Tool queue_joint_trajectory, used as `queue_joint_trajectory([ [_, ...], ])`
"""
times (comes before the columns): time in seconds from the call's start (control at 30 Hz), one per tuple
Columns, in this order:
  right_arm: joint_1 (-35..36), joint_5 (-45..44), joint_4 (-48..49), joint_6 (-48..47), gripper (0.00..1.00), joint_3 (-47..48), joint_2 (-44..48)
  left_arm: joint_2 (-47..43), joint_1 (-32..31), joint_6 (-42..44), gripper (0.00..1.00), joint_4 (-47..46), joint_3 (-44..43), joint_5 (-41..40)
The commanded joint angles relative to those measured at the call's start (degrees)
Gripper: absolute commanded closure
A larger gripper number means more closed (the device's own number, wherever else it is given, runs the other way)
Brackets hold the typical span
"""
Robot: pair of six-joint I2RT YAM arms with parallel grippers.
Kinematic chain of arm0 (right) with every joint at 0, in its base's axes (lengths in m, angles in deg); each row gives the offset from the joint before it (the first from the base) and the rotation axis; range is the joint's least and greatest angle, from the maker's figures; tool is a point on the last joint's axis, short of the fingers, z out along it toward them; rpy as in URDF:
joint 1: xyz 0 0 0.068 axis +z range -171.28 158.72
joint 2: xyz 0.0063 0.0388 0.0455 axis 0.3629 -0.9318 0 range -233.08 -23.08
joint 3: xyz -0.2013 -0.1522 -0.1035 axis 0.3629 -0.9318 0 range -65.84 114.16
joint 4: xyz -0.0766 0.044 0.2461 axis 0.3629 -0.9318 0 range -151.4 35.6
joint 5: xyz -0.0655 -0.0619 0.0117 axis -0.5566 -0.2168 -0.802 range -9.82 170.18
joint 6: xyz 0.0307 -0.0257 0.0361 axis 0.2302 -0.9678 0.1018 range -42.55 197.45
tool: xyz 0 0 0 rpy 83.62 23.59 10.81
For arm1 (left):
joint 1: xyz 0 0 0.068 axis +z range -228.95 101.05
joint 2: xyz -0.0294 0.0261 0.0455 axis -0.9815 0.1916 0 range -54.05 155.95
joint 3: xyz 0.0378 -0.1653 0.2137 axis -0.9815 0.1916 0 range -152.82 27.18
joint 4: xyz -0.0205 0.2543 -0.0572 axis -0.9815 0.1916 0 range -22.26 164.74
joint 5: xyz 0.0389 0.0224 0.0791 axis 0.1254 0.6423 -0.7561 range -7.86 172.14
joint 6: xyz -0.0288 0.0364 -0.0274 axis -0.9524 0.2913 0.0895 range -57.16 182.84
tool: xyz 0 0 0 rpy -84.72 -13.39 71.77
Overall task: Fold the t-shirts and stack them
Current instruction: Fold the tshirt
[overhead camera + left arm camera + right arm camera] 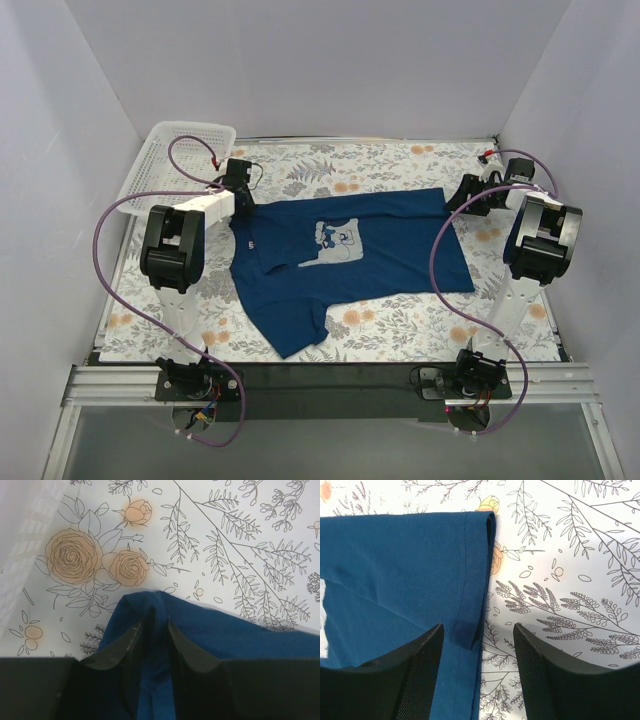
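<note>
Far side folded over, print up, across the middle of the floral table (pixel 400 315): one navy shirt (pixel 380 250), collar to the left, hem to the right, near sleeve pointing toward the arm bases. Opening around a raised ridge of blue cloth at the shirt's far left corner: the left claw (pixel 155 625), fingers (pixel 122 647) pressed into the fold. Held wide open over the far hem corner: the right claw (pixel 478 627), one finger above cloth, the other above bare table, hem edge between, gripping nothing. At the table's far left corner, a white basket (pixel 165 160)
</note>
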Motion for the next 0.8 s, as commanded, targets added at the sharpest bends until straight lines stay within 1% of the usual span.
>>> queue_joint_trajectory([
  [0.0,-0.41,-1.83,-0.05,-3.14,0.45,-1.67,2.94,-3.93,0.37,1.45,0.74,0.62,-1.61,1.49],
  [0.03,-0.41,-1.75,-0.14,-5.32,0.44,-2.81,3.91,-4.81,0.28,1.8,0.71,0.53,-1.96,2.72],
  [0.1,-0.41,-1.49,-1.01,-8.75,0.42,-4.39,7.59,-8.14,0.28,2.06,0.66,0.27,-1.96,7.72],
  [0.13,-0.41,-1.31,-1.28,-12.34,0.41,-6.49,9.09,-9.55,0.28,2.76,0.54,0.27,-1.79,9.66],
  [0.17,-0.5,-1.05,-2.5,-14.72,0.39,-7.82,12.06,-13.31,0.19,3.03,0.48,-1.12,-0.13,14.55],
  [0.2,-0.41,-0.7,-3.12,-16.83,0.38,-8.87,13.65,-15.34,0.19,3.38,0.41,-2.09,0.93,16.86],
  [0.23,-0.5,-0.61,-3.91,-18.77,0.37,-10.01,15.15,-17.28,0.11,3.65,0.37,-2.89,2.42,19.41],
  [0.27,-0.41,-0.35,-4.61,-23.4,0.34,-12.38,18.21,-19.82,0.02,3.82,0.35,-4.29,5.04,21.87],
  [0.3,-0.5,0.18,-6.88,-25.97,0.34,-13.36,19.72,-24.2,-0.07,4.17,0.35,-4.65,6.63,24.76],
  [0.33,-0.41,0.62,-7.95,-29.13,0.33,-14.67,21.3,-27.11,-0.16,4.18,0.35,-4.74,8.13,25.84],
  [0.37,-0.41,0.97,-8.92,-34.38,0.32,-16.77,24.45,-29.93,-0.16,5.39,0.34,-5.09,9.8,26.72],
  [0.4,-0.5,3.15,-12.49,-39.31,0.31,-18.01,26.13,-36.31,-0.25,6.45,0.33,-5.44,13.99,28.64],
  [0.43,-0.41,5.17,-15.31,-44.58,0.31,-19.16,27.63,-39.5,-0.16,7.85,0.32,-5.97,16.21,30.31],
  [0.47,-0.5,7.72,-19.52,-51.24,0.3,-20.47,31.04,-42.67,-0.16,11.7,0.27,-8.58,19.36,32.77],
  [0.5,-0.5,12.01,-26.96,-69.75,0.28,-24.57,35.34,-49.57,-0.16,15.04,0.07,-9.74,25.22,40.19],
  [0.53,-0.5,13.09,-31.56,-79.16,0.28,-26.88,35.38,-52.6,-0.59,17.68,0.04,-11.23,29.11,43.48],
  [0.57,-0.5,13.37,-34.82,-89.35,0.25,-29.77,39.38,-56.63,-1.73,22.58,0.02,-15.07,32.98,46.12],
  [0.6,-0.41,11.98,-37.46,-102.42,0.23,-33.89,40.9,-60.24,-2.87,25.16,0.02,-17.98,40.67,48.15],
  [0.63,-0.06,10.92,-40.45,-106.46,0.23,-35.76,42.31,-66.54,-4.62,26.4,0.02,-19.67,43.45,53.91],
  [0.67,0.29,9.95,-41.17,-108.24,0.23,-36.91,44.15,-68.69,-5.16,27.28,0.02,-19.86,45.3,56.15],
  [0.7,0.47,8.37,-42.75,-111.92,0.22,-37.44,44.6,-70.37,-5.95,29.81,0.02,-18.12,46.63,57.48],
  [0.73,0.47,7.66,-44.42,-113.69,0.23,-38.14,44.96,-72.04,-8.22,32.01,0.03,-15.84,47.77,58.79],
  [0.77,0.47,6.87,-47.13,-114.58,0.24,-38.5,45.05,-74.58,-10.25,33.6,0.04,-10.68,48.13,57.68],
])
